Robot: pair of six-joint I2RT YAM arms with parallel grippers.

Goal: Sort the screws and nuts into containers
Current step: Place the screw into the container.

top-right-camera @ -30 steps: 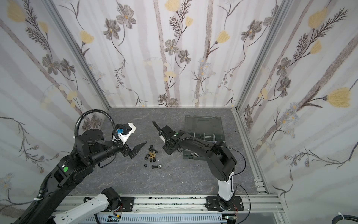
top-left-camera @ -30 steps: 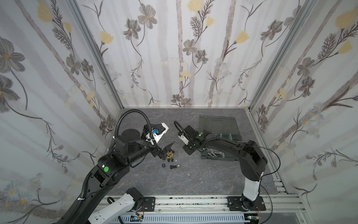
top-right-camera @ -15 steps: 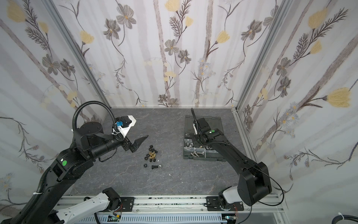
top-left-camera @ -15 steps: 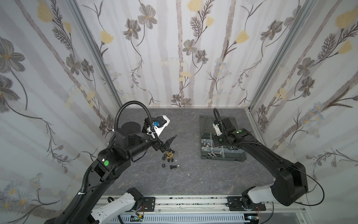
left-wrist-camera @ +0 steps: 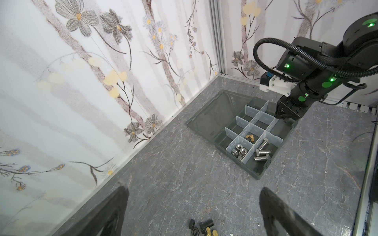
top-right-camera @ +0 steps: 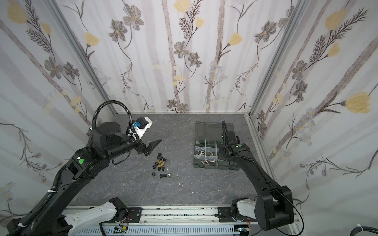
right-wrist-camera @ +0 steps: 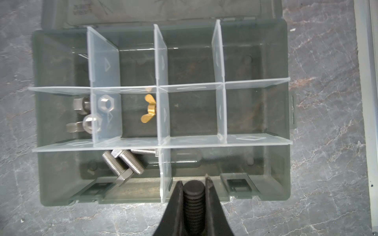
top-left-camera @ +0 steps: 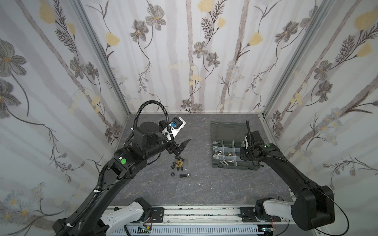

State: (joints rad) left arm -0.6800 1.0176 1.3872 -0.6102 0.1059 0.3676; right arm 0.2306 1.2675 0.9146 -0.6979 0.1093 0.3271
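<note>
The dark grey organizer box (top-left-camera: 233,166) lies open on the right, split into containers by clear dividers. Silver screws (right-wrist-camera: 122,163) lie in one front compartment, silver nuts (right-wrist-camera: 86,114) in another, and a brass wing nut (right-wrist-camera: 149,111) beside those. My right gripper (right-wrist-camera: 194,181) is shut on a black screw (right-wrist-camera: 194,200), hovering above the box's front wall beside a divider. A loose pile of black and brass nuts and screws (top-left-camera: 179,163) lies mid-table, with one black screw (top-left-camera: 184,175) apart. My left gripper (top-left-camera: 181,148) hangs open just behind the pile, holding nothing.
The box's lid (top-left-camera: 227,128) lies flat behind it toward the back wall. Flowered walls close in the grey marbled table on three sides. A metal rail (top-left-camera: 204,212) with both arm bases runs along the front edge.
My right arm swung from beside the pile across to the organizer box with its jaws shut. My left gripper lifted a little and drew back from the pile.
</note>
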